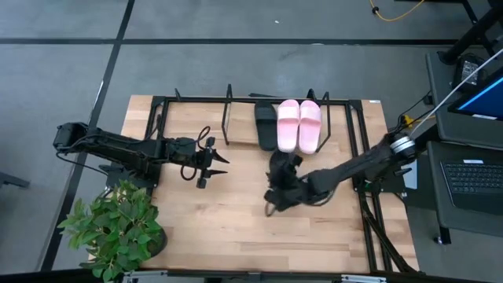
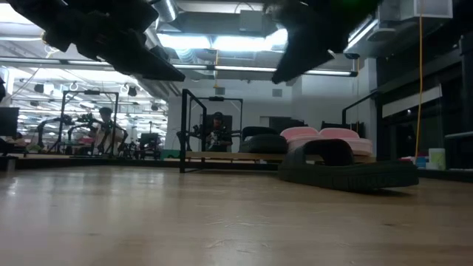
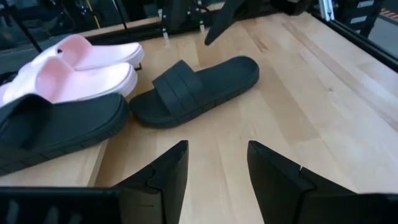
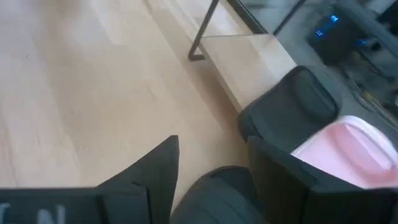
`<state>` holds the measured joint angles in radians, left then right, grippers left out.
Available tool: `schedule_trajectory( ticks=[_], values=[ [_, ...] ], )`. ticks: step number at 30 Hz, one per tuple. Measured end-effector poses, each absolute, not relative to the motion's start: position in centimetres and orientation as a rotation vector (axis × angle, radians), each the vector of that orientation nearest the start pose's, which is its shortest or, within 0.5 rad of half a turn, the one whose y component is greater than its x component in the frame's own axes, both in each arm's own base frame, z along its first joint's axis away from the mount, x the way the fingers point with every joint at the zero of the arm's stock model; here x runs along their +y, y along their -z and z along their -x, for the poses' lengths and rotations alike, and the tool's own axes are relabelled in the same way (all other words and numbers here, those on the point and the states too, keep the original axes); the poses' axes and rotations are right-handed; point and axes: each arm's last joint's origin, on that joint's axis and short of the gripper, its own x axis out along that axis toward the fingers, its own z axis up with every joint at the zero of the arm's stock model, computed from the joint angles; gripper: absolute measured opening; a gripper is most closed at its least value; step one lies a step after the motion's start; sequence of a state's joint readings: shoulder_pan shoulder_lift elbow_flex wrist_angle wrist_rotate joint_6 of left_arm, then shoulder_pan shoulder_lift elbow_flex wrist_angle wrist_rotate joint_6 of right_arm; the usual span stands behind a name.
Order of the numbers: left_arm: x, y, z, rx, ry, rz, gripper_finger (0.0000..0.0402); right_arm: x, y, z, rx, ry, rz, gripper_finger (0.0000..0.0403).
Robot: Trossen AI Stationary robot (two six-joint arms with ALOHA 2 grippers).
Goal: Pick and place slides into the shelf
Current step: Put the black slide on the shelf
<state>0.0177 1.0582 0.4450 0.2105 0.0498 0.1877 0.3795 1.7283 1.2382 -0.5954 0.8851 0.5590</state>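
Watching from my remote station, I am seeing the right gripper [image 1: 277, 196] hanging directly over the loose black slide [image 1: 280, 174], which is lying flat on the bare tabletop [image 1: 236, 228] just in front of the shelf [image 1: 240, 118]. In the right wrist view the two fingers [image 4: 155, 171] are standing apart, with the slide's dark strap [image 4: 214, 196] showing between them; they are spread, not clamped on anything I can make out, and I cannot tell whether they are touching it. In the low view this slide [image 2: 344, 168] is sitting alone on the wood, both arms hanging above it.

The shelf is holding three slides side by side toward its right half: one black slide [image 1: 266, 126], then two pale pink slides [image 1: 299, 124] touching each other.

The left gripper [image 1: 206, 167] is waiting over the table's left half, well apart from the loose slide, its jaws standing partly open and empty. A potted plant [image 1: 114, 228] is occupying the near left corner.
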Motion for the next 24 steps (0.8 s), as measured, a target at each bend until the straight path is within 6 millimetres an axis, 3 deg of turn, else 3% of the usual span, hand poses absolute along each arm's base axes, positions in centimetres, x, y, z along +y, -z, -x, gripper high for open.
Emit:
schedule_trajectory(
  ticks=[5, 12, 18, 24],
  values=[
    [0.2, -20.7, -21.6, 0.358, 0.066, -0.177, 0.0157, 9.3, -23.0, -29.0, 0.599, 0.553, 0.079, 0.0192],
    [0.2, -20.8, -21.6, 0.347, 0.065, -0.179, 0.0157, 8.0, -22.3, -24.8, 0.516, 0.324, 0.154, 0.0192],
    [0.2, -20.8, -21.6, 0.347, 0.065, -0.176, 0.0157, 7.3, -21.0, -22.9, 0.515, 0.308, 0.198, 0.0192],
    [0.2, -20.8, -21.6, 0.349, 0.064, -0.171, 0.0157, 7.3, -20.5, -23.0, 0.517, 0.331, 0.116, 0.0192]
  ],
)
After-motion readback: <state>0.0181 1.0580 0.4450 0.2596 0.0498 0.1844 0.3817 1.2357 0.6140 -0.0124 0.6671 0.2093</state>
